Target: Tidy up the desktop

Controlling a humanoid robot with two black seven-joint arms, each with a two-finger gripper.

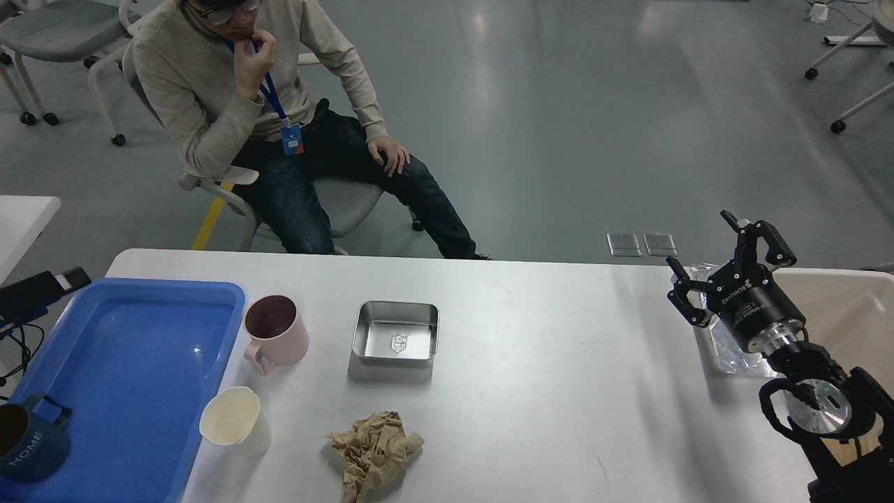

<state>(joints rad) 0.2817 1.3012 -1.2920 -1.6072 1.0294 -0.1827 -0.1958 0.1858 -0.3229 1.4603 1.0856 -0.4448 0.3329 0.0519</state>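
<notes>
The white desktop (545,391) holds a pink mug (276,334), a cream cup (235,421), an empty square metal box (396,334) and a crumpled brown paper (376,450). A dark blue mug marked HOME (24,441) sits in the blue tray (140,363) at the left. My right gripper (700,241) is open and empty, raised over the desktop's right edge, just above a crumpled clear plastic piece (730,347). Of my left arm only a black part (40,290) shows at the left edge; its fingers cannot be told apart.
A beige bin (838,307) stands at the right, behind my right arm. A person sits on a chair (279,126) just beyond the desktop's far edge. Rolling chairs stand on the floor at the far left and far right.
</notes>
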